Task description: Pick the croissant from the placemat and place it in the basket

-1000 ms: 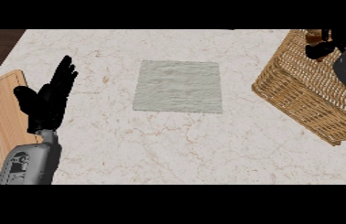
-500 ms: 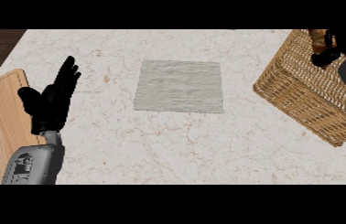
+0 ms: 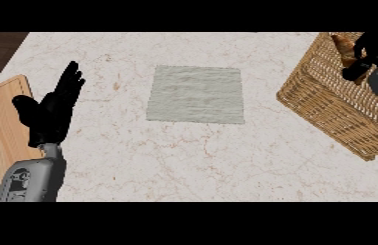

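The brown croissant [image 3: 342, 45] lies inside the wicker basket [image 3: 325, 101] at the right edge, near its far corner. My right hand [image 3: 365, 56] hangs over the basket just right of the croissant, partly cut off by the view's edge; its fingers are spread and stand beside the croissant, not closed round it. The pale green placemat [image 3: 196, 94] lies bare in the middle of the counter. My left hand [image 3: 52, 114] rests open at the left, fingers pointing up.
A wooden cutting board [image 3: 13, 120] lies at the counter's left edge, partly under my left hand. The marble counter [image 3: 192, 159] stretches between the placemat and the near edge. The basket's near wall slants toward the lower right.
My right hand has shifted a little to the right over the basket, and more of the croissant now shows. The left hand has barely moved.
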